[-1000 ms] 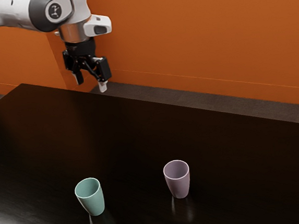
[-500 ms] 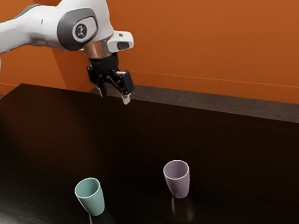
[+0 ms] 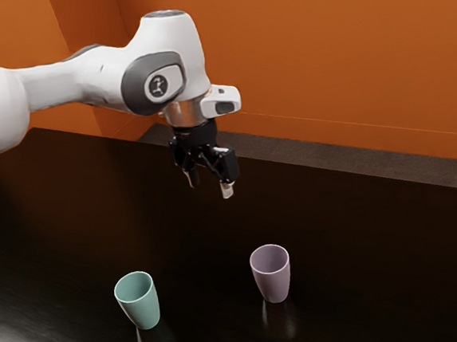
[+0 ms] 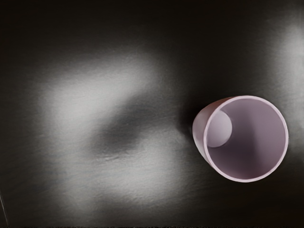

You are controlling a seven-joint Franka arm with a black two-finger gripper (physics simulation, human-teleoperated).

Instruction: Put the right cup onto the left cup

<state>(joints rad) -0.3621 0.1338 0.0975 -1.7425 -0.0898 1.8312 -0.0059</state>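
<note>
Exterior view: claw (image 3: 211,190), released, empty, jaws apart. Lavender cup (image 3: 274,285), presumably the one to lift, stands upright, below the claw and toward the exterior view's right; teal cup (image 3: 145,308) lies farther off.

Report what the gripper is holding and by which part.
Nothing is held: the gripper hangs above the table, jaws apart.

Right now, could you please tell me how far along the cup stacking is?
Nothing of the stacking looks done: the purple cup and green cup stand upright, apart, on the table. Nothing is in hand; my open gripper hangs above the table. Left to do: grasp one cup, lift it and set it onto the other.
</note>
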